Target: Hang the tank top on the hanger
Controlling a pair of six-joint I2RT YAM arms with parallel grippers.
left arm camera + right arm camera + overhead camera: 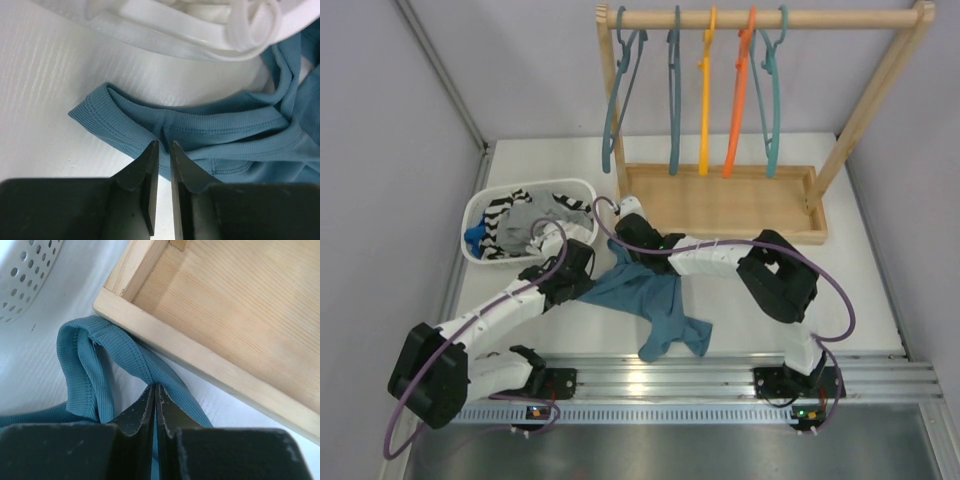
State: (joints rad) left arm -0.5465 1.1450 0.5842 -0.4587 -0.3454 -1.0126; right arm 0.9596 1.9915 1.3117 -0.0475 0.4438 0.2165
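Right gripper pinches the tank top [655,300]
Left gripper [163,146] is slightly open and right gripper [155,388] clamps a ribbed edge, likely to spread it; it lies near of the wooden rack [720,205] holding the hanger [772,160]

Tank top [240,135] cropped at right edge

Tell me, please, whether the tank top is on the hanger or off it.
Off: the tank top lies crumpled on the table, while the hanger hangs bare on the rail.
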